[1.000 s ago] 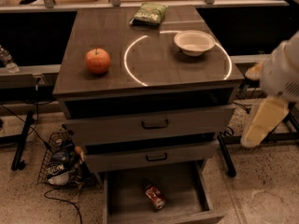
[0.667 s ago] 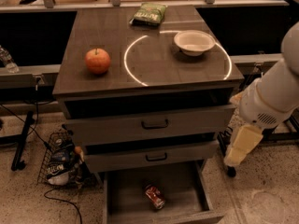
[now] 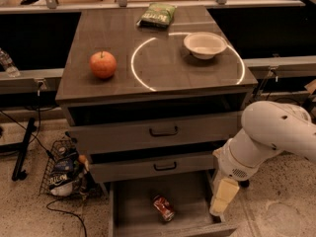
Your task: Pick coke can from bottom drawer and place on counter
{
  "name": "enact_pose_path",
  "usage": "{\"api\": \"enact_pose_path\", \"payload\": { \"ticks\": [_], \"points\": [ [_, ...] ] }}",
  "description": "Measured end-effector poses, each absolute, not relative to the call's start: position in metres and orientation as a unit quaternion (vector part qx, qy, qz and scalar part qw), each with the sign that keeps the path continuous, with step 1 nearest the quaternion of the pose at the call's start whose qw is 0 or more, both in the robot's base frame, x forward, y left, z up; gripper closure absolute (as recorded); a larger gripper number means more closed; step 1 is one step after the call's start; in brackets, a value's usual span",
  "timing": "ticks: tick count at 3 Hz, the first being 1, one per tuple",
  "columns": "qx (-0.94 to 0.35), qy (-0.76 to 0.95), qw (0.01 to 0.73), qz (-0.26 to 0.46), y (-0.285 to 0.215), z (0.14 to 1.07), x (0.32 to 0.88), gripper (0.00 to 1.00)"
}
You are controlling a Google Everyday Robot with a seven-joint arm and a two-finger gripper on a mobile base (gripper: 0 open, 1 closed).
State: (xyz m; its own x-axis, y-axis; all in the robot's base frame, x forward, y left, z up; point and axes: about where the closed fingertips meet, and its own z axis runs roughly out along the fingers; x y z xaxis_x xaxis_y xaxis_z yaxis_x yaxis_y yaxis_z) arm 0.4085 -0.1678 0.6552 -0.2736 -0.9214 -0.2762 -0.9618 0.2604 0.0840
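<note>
The gripper (image 3: 223, 199) hangs low at the right wall of the bottom drawer (image 3: 132, 201) and points down. Whether the jaws are open or closed I cannot tell, but they hold nothing: the coke can (image 3: 163, 207) lies on its side on the drawer floor, to the left of them and apart.

One second ago the gripper was higher, beside the cabinet at about the level of the top drawer. It has now come down and leftward to the open drawer. I judge this to be the approach to the can, with the grasp not yet made.

The bottom drawer is pulled out and holds only the can. On the counter (image 3: 163, 73) a white bowl (image 3: 205, 44) looks empty. Near it are an apple (image 3: 102, 64) and a green bag (image 3: 157, 15). A wire basket (image 3: 64, 169) on the floor holds packets.
</note>
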Motion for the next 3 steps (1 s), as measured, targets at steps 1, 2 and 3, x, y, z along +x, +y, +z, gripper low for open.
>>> {"api": "enact_pose_path", "payload": {
  "ticks": [1,2,3],
  "points": [
    [-0.597,0.789,0.086,0.118,-0.168,0.655,0.409,0.0],
    [-0.581,0.797,0.085,0.14,-0.162,0.631,0.407,0.0],
    [-0.546,0.812,0.09,0.184,-0.144,0.583,0.407,0.0]
  ]
}}
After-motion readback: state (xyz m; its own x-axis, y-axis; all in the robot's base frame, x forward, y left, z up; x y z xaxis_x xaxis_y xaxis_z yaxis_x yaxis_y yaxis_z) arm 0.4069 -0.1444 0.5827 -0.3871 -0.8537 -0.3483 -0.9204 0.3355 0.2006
